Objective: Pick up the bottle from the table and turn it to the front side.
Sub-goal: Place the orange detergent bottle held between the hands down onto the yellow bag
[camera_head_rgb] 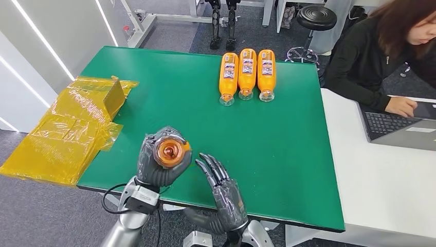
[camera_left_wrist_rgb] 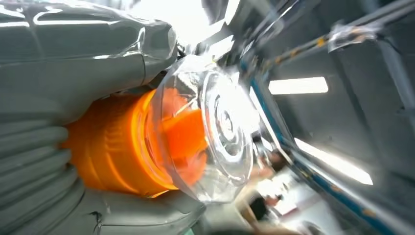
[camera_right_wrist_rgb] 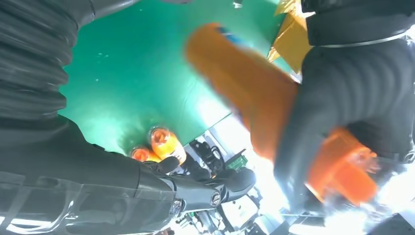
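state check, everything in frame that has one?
held bottle: lifted off the table, gripped by the left robot hand, cap end toward the head camera
right robot hand: empty, fingers spread, beside the held bottle
three bottles: lying side by side at the far edge of the green mat
laptop: open, person's hand on it

From my head camera the scene is evenly and brightly lit and sharp; shadows on the green table point(camera_head_rgb: 288, 134) are soft and faint. In my left wrist view, overhead lamps burn out to white glare just beyond my left hand point(camera_left_wrist_rgb: 73, 58), and the clear cap of the bottle point(camera_left_wrist_rgb: 161, 142) I hold shows bright reflections. The background is smeared. In my right wrist view the bottle is motion-blurred, and a blown-out white patch lies past the table edge.
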You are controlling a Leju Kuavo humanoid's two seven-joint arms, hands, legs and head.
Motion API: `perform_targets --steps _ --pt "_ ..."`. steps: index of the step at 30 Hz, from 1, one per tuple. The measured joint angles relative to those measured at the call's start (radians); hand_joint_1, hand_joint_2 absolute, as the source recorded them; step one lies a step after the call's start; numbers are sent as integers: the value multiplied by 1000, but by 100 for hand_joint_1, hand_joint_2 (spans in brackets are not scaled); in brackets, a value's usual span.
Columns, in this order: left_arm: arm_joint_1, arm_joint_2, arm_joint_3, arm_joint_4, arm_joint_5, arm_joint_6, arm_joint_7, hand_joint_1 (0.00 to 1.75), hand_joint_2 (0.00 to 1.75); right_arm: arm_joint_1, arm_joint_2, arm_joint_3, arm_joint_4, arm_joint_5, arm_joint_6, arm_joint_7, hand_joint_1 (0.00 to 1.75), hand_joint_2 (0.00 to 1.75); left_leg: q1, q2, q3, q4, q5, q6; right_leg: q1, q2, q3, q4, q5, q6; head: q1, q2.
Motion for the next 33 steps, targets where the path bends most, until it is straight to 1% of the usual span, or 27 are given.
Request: perform_targets --steps 3,6,10,13,16,19,23,27,29,33 --pt "-32 17 18 27 -168 86 32 175 175 -16 7 6 15 -17 -1 -9 0 175 0 0 0 0 0 0 0 0 0 0 0 0 0 0" --pt "-67 38 24 76 -291 152 62 175 175 -20 16 11 28 -22 -9 -17 0 175 0 0 0 0 0 0 0 0 0 0 0 0 0 0" --pt "-117 67 25 155 -368 208 84 175 175 -20 23 17 40 -23 -18 -23 0 175 0 0 0 0 0 0 0 0 0 0 0 0 0 0" --pt "-146 91 25 207 -425 247 118 175 175 -21 27 19 48 -28 -19 -28 0 175 0 0 0 0 0 0 0 0 0 0 0 0 0 0" --pt "-172 116 25 264 -546 300 193 175 175 -22 30 20 58 -42 -21 -40 0 175 0 0 0 0 0 0 0 0 0 0 0 0 0 0" --pt "-218 144 25 357 -727 339 311 175 175 -24 32 24 65 -59 -25 -51 0 175 0 0 0 0 0 -1 0 0 0 1 0 0 0 0" --pt "-311 177 24 559 -910 355 443 175 175 -27 35 30 67 -80 -25 -56 0 175 0 0 0 0 1 -1 0 1 -1 1 1 -1 0 0" --pt "-394 202 22 756 -992 306 544 175 175 -33 35 38 67 -103 -22 -56 0 175 0 1 0 0 2 -2 0 2 -1 1 1 -2 0 0" --pt "-422 212 22 826 -1004 280 569 175 175 -34 35 41 67 -109 -21 -56 0 175 0 1 0 0 2 -2 0 2 -2 1 2 -2 0 0" --pt "-455 227 22 914 -1008 261 582 175 175 -35 35 43 67 -112 -19 -56 0 175 0 1 0 0 2 -2 0 2 -2 1 1 -2 0 0"
